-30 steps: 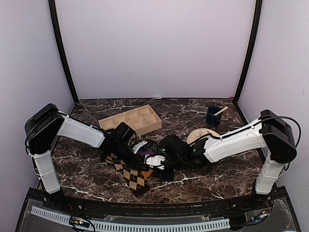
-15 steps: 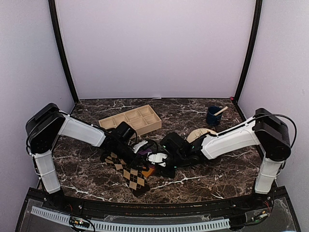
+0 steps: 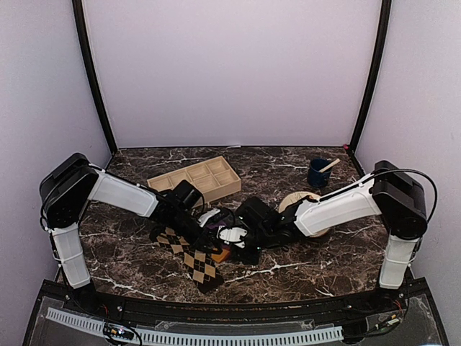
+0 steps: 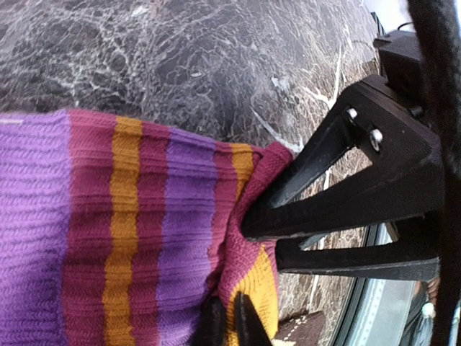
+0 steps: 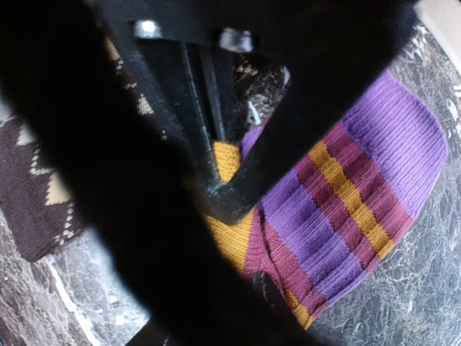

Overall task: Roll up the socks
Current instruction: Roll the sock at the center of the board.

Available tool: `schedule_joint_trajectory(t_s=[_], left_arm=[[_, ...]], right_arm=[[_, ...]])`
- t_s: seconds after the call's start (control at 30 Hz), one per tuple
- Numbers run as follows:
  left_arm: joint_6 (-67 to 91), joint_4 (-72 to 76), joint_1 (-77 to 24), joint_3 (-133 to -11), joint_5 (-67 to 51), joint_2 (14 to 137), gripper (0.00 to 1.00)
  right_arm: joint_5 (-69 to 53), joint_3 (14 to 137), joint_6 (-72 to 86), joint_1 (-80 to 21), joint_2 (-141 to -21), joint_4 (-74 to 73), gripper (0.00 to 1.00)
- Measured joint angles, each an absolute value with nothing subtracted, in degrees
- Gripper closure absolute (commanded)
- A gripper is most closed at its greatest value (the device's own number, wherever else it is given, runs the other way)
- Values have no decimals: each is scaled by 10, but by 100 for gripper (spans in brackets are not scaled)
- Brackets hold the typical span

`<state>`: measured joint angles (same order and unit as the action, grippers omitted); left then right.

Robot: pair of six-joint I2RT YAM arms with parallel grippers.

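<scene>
The striped sock is a ribbed knit in bands of purple, maroon and orange. It lies on the dark, white-veined marble table, just in front of the wooden tray on the side toward the arm bases. The left gripper has its black tapered fingers drawn together on a bunched fold at the sock's orange end. The right gripper sits over the same sock from the other side; its own fingers fill the wrist view as a dark blur, so I cannot tell whether they hold anything. The brown-and-tan argyle sock lies flat, farther in front of the tray, its ends clear of the striped one. The tray is a shallow rectangle split into square compartments. Well to the tray's right stands a blue cup with a pale stick in it (leaning on the rim).
</scene>
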<state>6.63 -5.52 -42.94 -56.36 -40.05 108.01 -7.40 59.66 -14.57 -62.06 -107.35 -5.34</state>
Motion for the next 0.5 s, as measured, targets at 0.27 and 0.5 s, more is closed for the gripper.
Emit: schedule_joint_trajectory(t_s=[0.27, 0.5], left_arm=[[79, -57, -418, -565, -402, 1080, 70], [98, -50, -412, -562, -385, 1067, 64]], right_arm=[[-53, 637, -146, -617, -1100, -78, 88], [-48, 654, -143, -614, -1108, -93, 100]])
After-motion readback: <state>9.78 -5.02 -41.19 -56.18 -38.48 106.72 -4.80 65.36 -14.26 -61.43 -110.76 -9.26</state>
